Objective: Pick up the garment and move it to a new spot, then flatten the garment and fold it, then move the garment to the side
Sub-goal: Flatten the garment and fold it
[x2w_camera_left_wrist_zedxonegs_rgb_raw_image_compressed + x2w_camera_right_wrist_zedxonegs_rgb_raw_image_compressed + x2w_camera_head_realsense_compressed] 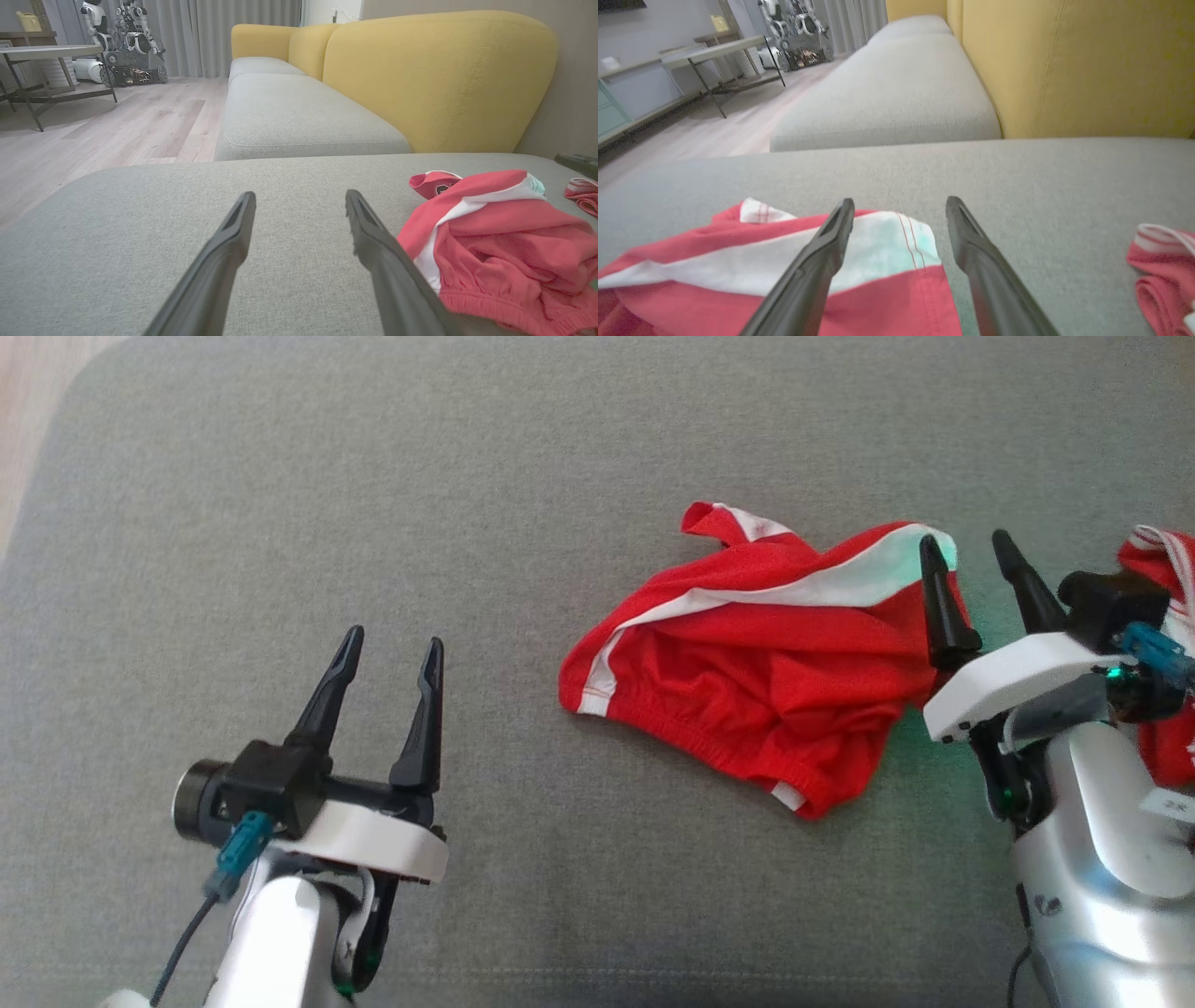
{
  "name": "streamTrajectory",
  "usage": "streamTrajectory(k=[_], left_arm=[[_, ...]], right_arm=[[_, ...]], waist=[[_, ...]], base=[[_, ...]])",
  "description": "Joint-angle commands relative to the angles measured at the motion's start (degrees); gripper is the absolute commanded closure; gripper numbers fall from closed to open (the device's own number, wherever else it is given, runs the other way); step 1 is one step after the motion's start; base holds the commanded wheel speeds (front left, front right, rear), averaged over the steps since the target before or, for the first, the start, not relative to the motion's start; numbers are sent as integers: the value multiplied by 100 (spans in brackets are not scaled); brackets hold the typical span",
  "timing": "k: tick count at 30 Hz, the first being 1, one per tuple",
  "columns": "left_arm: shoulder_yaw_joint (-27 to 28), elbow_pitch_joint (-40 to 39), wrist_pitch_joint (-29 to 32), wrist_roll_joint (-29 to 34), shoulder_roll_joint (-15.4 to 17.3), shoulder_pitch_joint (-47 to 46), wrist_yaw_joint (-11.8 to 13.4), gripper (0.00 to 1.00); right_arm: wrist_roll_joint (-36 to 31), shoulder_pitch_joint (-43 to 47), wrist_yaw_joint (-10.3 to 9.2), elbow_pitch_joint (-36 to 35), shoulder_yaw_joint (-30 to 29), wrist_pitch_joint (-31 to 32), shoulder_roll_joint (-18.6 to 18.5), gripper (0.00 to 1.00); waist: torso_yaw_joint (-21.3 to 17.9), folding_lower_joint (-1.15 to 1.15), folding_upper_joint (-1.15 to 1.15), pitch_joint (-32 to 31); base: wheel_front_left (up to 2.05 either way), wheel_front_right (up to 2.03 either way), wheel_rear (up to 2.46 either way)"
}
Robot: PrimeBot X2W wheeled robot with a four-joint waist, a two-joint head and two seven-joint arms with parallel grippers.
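The left gripper (394, 637) has two long black fingers (329, 691) that end in points (like bird beaks). They sit on a white plate (373, 840) with a black block (275, 779). A blue-green plug (241, 854) joins a dark cable (182, 943). The right gripper (963, 538) looks the same, with a small green light (1008, 795) and a shiny silver arm (1102, 877).

Ahead and left of the left gripper (394, 639) the grey cushion (280, 476) lies bare — on its right the crumpled red shorts (747, 681) fill the way up to the right gripper (964, 539), another red garment (1156, 560) just beyond.
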Motion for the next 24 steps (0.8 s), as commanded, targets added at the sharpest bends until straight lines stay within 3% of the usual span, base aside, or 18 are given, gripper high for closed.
streamTrajectory(k=[1,8,18,24], left_arm=[[221,-160,-45,-32,25,-116,42,0],[322,-116,-45,-12,72,-5,72,0],[357,-15,-45,-29,154,333,87,0],[339,41,-18,-50,198,417,98,0]], right_arm=[[31,15,-5,-329,160,-135,35,0],[21,610,-5,-1292,171,-317,13,0],[-109,1802,-5,-2624,56,147,169,0],[-159,2221,-5,-3058,-15,362,265,0]], waist=[[-69,0,0,-68],[-228,0,0,-295],[-439,0,0,-719],[-485,0,0,-809]], base=[[0,0,0],[0,0,0],[0,0,0],[0,0,0]])
